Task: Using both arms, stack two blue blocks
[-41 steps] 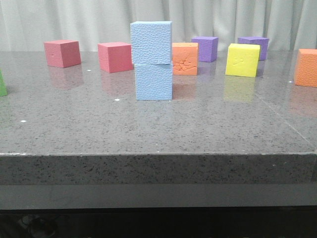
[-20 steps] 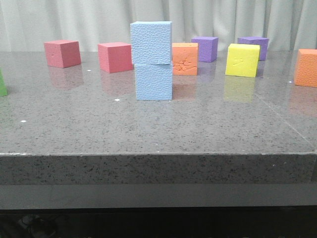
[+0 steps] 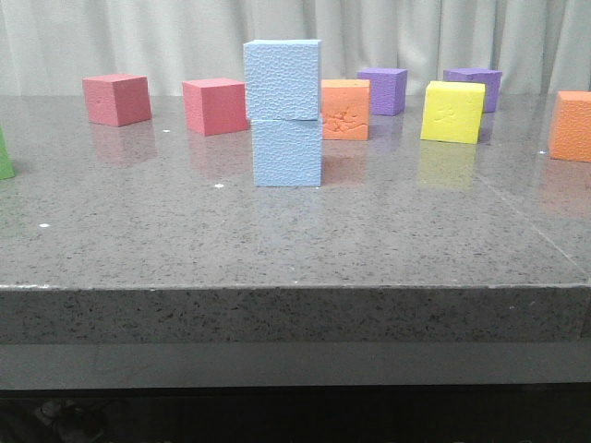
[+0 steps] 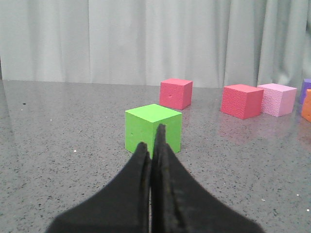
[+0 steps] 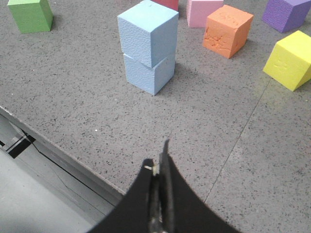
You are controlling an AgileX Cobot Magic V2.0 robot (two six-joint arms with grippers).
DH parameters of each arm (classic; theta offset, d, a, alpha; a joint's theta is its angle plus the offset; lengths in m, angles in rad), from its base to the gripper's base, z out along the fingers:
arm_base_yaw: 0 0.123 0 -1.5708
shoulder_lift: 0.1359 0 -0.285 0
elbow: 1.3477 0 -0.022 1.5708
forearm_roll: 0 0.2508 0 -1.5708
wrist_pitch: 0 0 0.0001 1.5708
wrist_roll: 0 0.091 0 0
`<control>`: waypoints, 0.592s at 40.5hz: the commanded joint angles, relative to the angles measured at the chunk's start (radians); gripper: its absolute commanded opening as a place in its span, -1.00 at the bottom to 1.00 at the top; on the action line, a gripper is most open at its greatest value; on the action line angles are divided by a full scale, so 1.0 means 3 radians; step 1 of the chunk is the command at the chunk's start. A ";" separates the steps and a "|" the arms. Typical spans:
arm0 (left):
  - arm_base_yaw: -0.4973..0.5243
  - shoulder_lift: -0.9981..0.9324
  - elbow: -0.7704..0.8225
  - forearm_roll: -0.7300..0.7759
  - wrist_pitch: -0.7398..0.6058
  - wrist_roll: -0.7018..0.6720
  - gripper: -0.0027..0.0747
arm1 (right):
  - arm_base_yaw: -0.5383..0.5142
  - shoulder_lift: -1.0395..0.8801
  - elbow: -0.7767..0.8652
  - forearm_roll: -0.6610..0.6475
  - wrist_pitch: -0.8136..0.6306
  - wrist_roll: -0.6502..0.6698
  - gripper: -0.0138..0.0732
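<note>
On the grey desk [image 3: 277, 240] the upper blue block [image 3: 282, 79] sits on the lower blue block [image 3: 287, 152], slightly offset to the left, with a red cube [image 3: 213, 105] to their left and an orange cube [image 3: 345, 108] just behind on the right. The front view shows neither arm. Only the wrist views do: the left hand [image 4: 152, 145] has its fingers pressed together near a green cube [image 4: 152, 127], and the right hand [image 5: 158, 167] is likewise pressed together, empty, well apart from the stack.
</note>
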 commanded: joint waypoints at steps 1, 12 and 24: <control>0.0004 -0.0077 0.0121 0.0003 -0.0265 -0.0038 -0.98 | -0.0018 -0.0012 -0.0084 -0.0027 -0.0237 -0.0008 -0.84; 0.0004 -0.0077 0.0121 0.0003 -0.0265 -0.0038 -0.98 | -0.0353 -0.0339 0.0307 -0.0095 -0.0543 -0.0008 -0.84; 0.0004 -0.0077 0.0121 0.0003 -0.0265 -0.0038 -0.98 | -0.1458 -0.1738 0.1730 -0.0074 -0.1830 -0.0008 -0.84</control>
